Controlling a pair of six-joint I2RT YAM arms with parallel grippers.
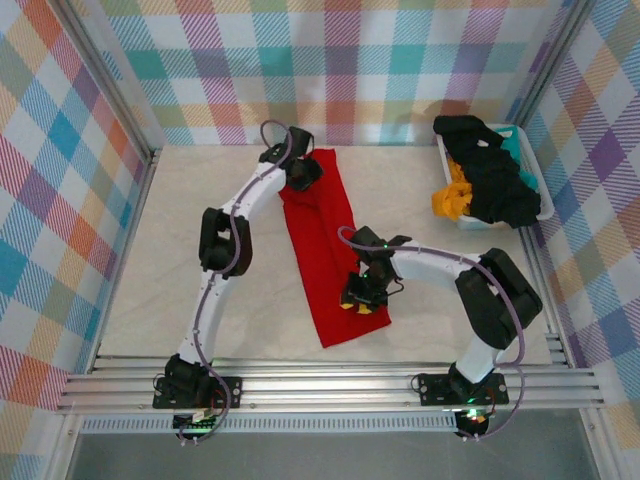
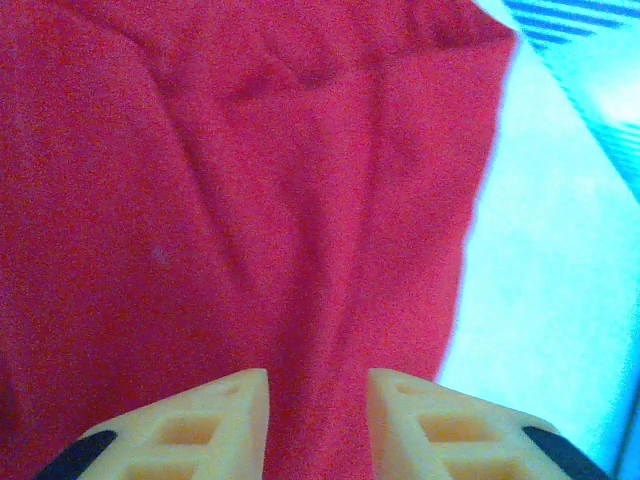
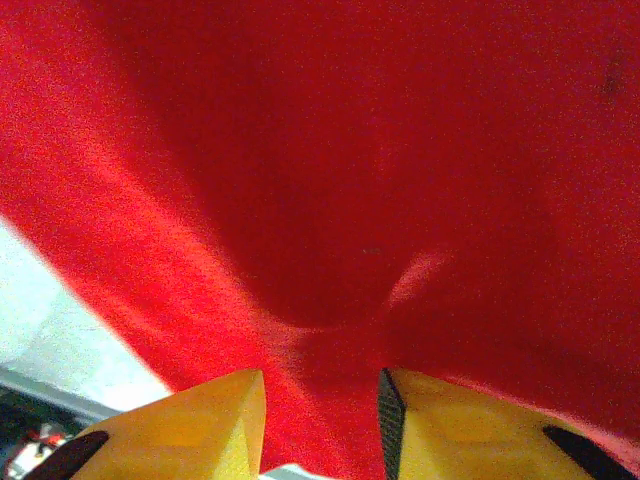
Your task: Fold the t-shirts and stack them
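Note:
A bright red t-shirt (image 1: 318, 250) lies on the table as a long folded strip, running from the far middle toward the near right. My left gripper (image 1: 300, 172) is at its far end. In the left wrist view the red t-shirt (image 2: 250, 200) lies under that gripper (image 2: 318, 405), whose jaws stand apart with a soft ridge of cloth between them. My right gripper (image 1: 363, 300) is at the strip's near right edge. In the right wrist view creases in the red t-shirt (image 3: 350, 150) run into the gap of this gripper (image 3: 322, 405), which is open, with the cloth lying beneath it.
A white-and-teal basket (image 1: 541, 190) stands at the far right with a black t-shirt (image 1: 495, 175) and an orange-yellow one (image 1: 452, 200) heaped in it. Checked walls close in the table on three sides. A metal rail (image 1: 320, 385) runs along the near edge.

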